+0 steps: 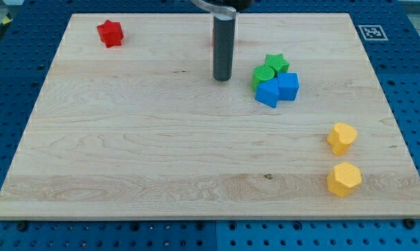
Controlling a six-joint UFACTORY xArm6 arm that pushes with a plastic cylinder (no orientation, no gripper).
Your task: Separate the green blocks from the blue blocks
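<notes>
Camera view: my tip (222, 78) at 9 o'clock of touching green blocks (270, 68) and blue blocks (278, 88), probably staged to wedge; no jaws.

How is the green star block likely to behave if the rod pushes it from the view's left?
The green star looks rigid and squat, so it should slide, not tip. Touching the green round block and blue blocks, it would probably drag them along. My tip sits just left of the cluster.

wooden board (126, 139) | blue perforated table (15, 63) | even light
</notes>
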